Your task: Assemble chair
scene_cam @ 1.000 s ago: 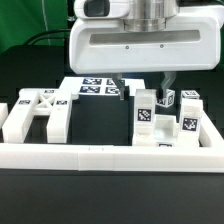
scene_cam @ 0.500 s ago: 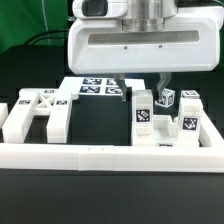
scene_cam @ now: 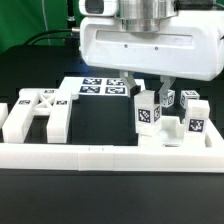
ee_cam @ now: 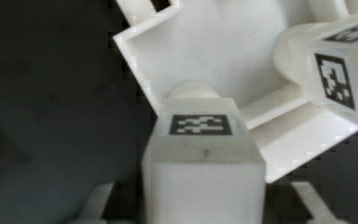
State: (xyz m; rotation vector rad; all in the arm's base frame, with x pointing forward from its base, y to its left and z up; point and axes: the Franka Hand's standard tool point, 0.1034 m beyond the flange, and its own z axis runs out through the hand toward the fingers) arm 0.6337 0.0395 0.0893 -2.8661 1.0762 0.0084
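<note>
A blocky white chair leg (scene_cam: 147, 115) with a black-and-white tag stands upright toward the exterior view's right. My gripper (scene_cam: 149, 92) comes down over its top, one finger on each side, shut on it. The wrist view shows the same leg (ee_cam: 202, 150), tag facing the camera, filling the space between the two fingers (ee_cam: 105, 205) of the gripper (ee_cam: 202, 208). Just beyond it lie a flat white panel (ee_cam: 211, 50) and another tagged part (ee_cam: 345, 70). A white H-shaped chair part (scene_cam: 35, 112) lies at the exterior view's left.
More tagged white blocks (scene_cam: 192, 118) stand close to the held leg on the exterior view's right, with a small tagged piece (scene_cam: 168, 98) behind. The marker board (scene_cam: 95, 86) lies at the back. A long white border rail (scene_cam: 110, 155) runs along the front.
The hand has turned nearly in place and its fingers have drawn in around the top of the leg.
</note>
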